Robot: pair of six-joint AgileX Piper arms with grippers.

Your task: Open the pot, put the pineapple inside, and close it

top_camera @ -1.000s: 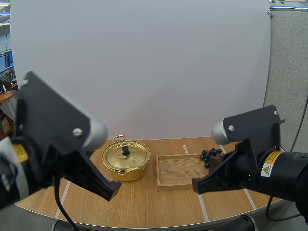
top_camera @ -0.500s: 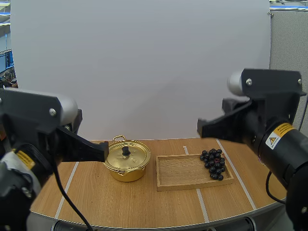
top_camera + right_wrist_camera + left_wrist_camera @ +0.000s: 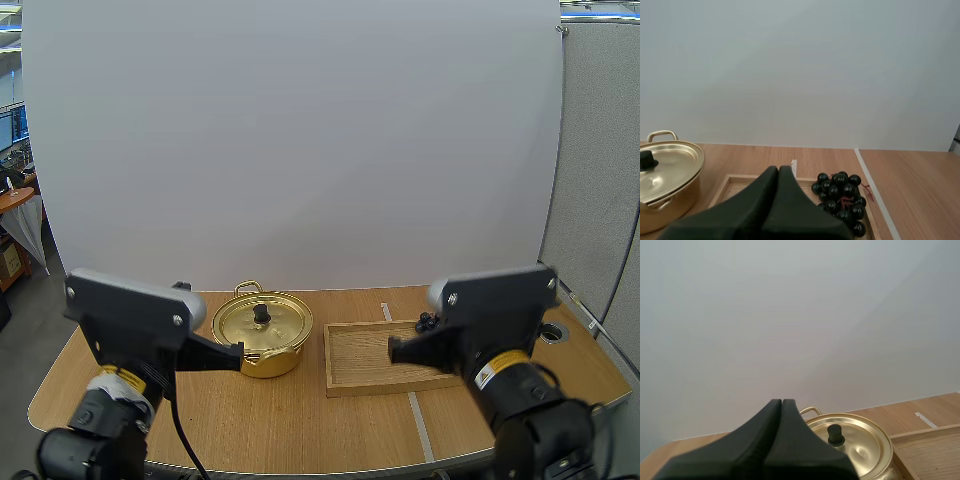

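The gold pot (image 3: 262, 360) stood on the wooden counter (image 3: 300, 420) near its far edge, left of the middle, with its lid (image 3: 278, 326) seated on it and the black knob (image 3: 261, 314) upright at the centre. Just beside the pot, toward the counter's right edge, lay a wooden tray (image 3: 362, 362). A bunch of dark grapes (image 3: 842, 192) rested in the tray's far right corner, and no pineapple could be seen. The left jaws lay pressed together as one dark wedge, holding nothing, their tip high above the counter. The right jaws were likewise closed together on nothing, their tip high in the air, pointing toward the far wall.
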